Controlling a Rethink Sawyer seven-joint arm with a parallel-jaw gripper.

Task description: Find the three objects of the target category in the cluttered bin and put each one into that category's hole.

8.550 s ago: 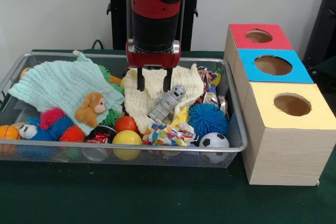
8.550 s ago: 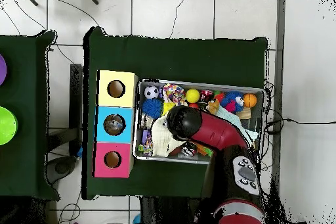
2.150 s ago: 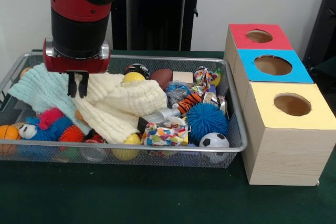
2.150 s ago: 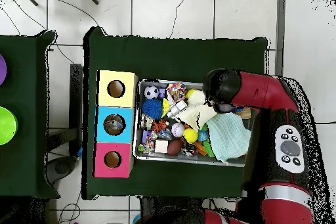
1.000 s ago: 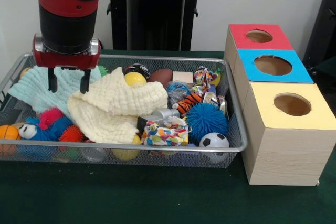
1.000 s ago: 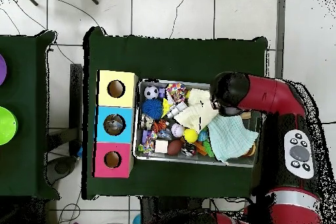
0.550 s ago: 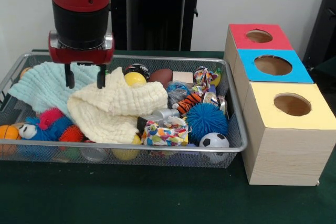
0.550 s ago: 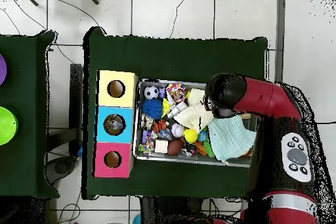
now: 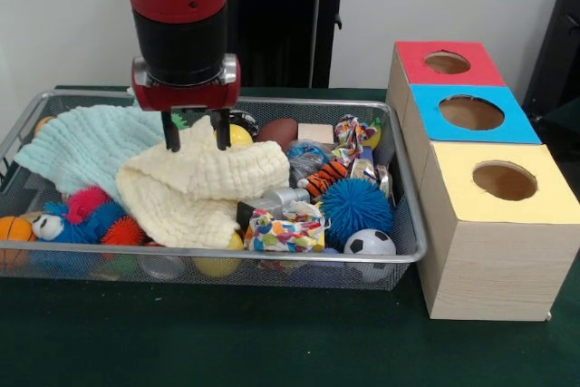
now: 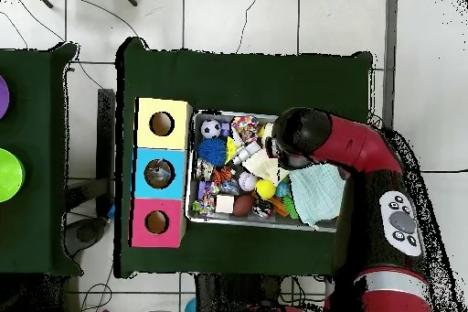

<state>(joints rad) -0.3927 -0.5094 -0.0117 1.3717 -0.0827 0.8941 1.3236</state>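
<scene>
The bin (image 9: 399, 178) sits on the dark green counter (image 9: 272, 342), at the nine o'clock side of the three boxes, so anything lifted out has only a short hop across to a hole. It is crammed: a cream cloth (image 9: 204, 183) heaps over the middle and a pale green cloth (image 9: 86, 138) drapes toward the nine o'clock end, and between them they bury a good share of the toys, which looks like the reason the search has to go through fabric first. At the three o'clock end a blue spiky ball (image 9: 355, 208) and a small soccer ball (image 9: 370, 244) lie uncovered, near the yellow box (image 9: 489, 224).

Now the arm: it drops almost straight down from twelve o'clock, wrist vertical, and the end effector (image 9: 195, 138) hangs over the cream cloth's upper fold with its two fingers spread apart, tips at or just touching the fabric, gripping nothing. The overhead view shows the arm's bulk at the bin's end away from the boxes.
</scene>
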